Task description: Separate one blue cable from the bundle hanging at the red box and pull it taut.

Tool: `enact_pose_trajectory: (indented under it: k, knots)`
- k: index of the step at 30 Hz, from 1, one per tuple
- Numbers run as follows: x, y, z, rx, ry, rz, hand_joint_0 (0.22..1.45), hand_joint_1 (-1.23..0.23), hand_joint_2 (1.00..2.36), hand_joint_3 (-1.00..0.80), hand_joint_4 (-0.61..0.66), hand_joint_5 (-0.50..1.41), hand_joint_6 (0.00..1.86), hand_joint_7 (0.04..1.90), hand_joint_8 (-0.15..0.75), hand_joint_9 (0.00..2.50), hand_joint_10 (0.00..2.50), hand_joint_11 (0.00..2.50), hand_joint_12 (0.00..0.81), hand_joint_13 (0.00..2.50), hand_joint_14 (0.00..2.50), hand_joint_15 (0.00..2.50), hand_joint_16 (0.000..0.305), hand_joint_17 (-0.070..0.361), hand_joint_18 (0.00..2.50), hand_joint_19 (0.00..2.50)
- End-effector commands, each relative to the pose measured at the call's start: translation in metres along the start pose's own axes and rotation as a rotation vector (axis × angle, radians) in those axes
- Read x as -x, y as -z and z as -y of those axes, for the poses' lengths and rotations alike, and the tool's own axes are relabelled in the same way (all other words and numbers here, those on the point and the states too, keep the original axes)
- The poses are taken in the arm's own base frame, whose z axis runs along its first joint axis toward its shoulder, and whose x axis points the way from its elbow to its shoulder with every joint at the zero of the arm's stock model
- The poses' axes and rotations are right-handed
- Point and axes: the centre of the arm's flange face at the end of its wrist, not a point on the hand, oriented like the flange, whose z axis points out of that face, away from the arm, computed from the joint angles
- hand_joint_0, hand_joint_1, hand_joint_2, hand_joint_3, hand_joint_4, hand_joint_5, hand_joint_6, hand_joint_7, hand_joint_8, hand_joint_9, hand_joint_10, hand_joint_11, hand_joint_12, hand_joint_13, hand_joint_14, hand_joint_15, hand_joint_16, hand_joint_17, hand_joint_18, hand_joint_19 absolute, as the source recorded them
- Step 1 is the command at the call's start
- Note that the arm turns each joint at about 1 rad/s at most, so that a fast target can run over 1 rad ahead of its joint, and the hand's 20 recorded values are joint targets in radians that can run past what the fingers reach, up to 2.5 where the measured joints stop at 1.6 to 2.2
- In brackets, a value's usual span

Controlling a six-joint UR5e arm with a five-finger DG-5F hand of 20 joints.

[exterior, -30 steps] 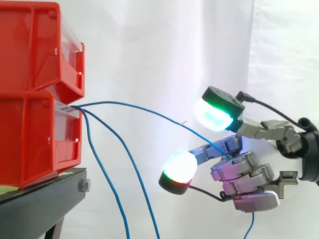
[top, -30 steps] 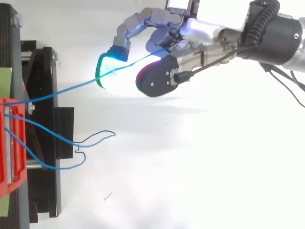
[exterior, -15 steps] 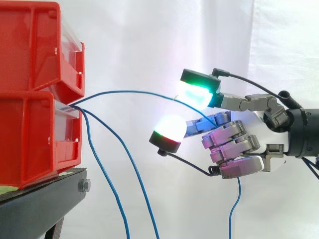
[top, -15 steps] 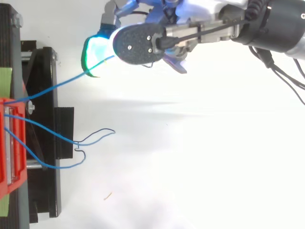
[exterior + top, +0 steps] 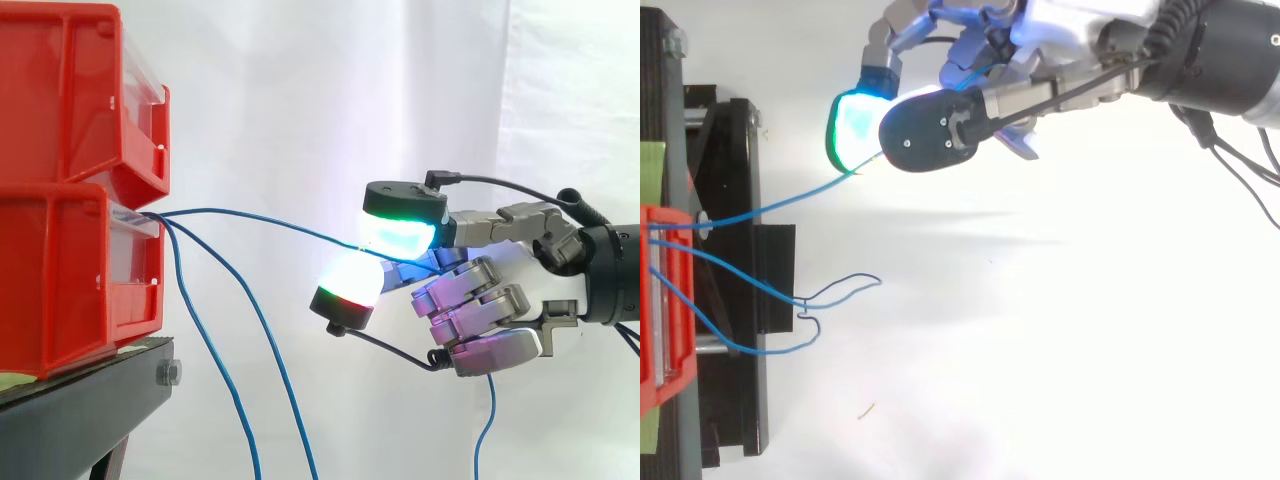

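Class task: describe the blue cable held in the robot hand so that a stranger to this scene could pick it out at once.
Start at the lower red bin on the black stand, where three blue cables leave its front. Its two neighbours droop steeply downward. The blue cable you want runs nearly level across to the hand, pinched between its glowing pads.

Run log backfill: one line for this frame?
robot hand: shut on blue cable between pads | blue cable: runs from red box, slightly bowed | other cables: hang loose

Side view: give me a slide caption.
Hand pinches one blue cable from the lower red bin; two other cables hang slack.
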Motion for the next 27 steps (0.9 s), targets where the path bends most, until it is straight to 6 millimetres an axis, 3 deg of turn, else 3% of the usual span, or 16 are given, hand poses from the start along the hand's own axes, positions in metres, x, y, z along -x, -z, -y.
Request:
enact_pose_trajectory:
  k: [1,7,20,27]
  knots:
    - [-0.004,0.001,0.002,-0.013,0.003,-0.006,0.63,-0.73,1.02,-0.22,0.18,-0.21,0.85,0.8,0.44,1.07,2.5,2.5,0.548,1.78,2.5,1.54,0.206,0.155,2.19,1.06]
    - [-0.012,0.006,0.005,-0.063,0.015,-0.023,0.61,-0.71,1.01,-0.31,0.16,-0.21,0.85,0.82,0.442,1.05,2.5,2.5,0.544,1.73,2.5,1.52,0.198,0.148,2.12,1.1]
    - [-0.021,0.008,0.006,-0.073,0.025,-0.083,0.64,-0.79,1.02,-0.11,0.13,-0.21,0.89,0.79,0.414,1.04,2.5,2.5,0.494,1.7,2.5,1.52,0.198,0.148,2.15,1.17]
    - [-0.019,0.015,-0.016,-0.072,0.044,-0.08,0.65,-0.81,1.02,-0.08,0.12,-0.21,0.9,0.8,0.396,1.02,2.5,2.5,0.487,1.68,2.5,1.53,0.195,0.146,2.12,1.19]
